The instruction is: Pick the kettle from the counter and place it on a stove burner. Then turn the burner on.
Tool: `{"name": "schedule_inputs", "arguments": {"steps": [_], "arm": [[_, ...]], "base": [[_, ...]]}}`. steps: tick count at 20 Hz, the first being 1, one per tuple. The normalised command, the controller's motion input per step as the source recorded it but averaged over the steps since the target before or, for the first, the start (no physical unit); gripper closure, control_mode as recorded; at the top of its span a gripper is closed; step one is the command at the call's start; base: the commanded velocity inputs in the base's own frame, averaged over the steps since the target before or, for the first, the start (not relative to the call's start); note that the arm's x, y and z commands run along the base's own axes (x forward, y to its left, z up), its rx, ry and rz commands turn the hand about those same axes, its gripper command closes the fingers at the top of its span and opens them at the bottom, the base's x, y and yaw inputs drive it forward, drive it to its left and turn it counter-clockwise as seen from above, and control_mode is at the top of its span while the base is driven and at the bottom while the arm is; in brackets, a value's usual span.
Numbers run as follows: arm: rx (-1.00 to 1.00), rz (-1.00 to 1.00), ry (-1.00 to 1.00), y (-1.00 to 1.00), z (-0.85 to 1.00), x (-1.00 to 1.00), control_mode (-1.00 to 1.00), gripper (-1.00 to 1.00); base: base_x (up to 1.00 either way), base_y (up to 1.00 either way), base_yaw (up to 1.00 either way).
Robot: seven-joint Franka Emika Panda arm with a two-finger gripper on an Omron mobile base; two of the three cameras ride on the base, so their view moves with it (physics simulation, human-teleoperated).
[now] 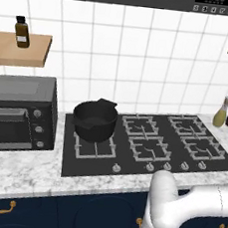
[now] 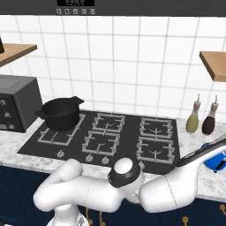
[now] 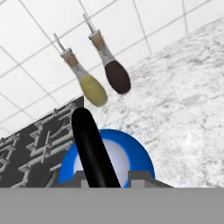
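Right under the claw (image 3: pixel 107 178) the kettle (image 3: pixel 135 153) is sitting on the desk (image 3: pixel 188 100), its black handle (image 3: pixel 92 148) arching up between the two tips and running away from the camera toward the oil bottles (image 3: pixel 103 74), so the claw is looking open and straddling it, not pinching yet.

Going left to right in the base views, the pot (image 1: pixel 95 119) is taking the far-left burner, the free stove burner (image 2: pixel 155 150) is lying left of the kettle, and the arm is reaching far out right and low.
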Motion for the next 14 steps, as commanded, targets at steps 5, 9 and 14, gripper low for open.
{"name": "schedule_inputs", "arguments": {"steps": [5, 9, 14], "arm": [[0.00, 0.01, -0.22, 1.00, 0.00, -0.05, -1.00, 1.00], [-0.03, 0.00, -0.12, 1.00, 0.01, 0.00, -1.00, 1.00], [-0.31, -0.02, 0.03, 1.00, 0.00, 0.14, -1.00, 1.00]], "base": [[0.00, 0.00, 0.00], [0.00, 0.00, 0.00], [0.00, 0.00, 0.00]]}}
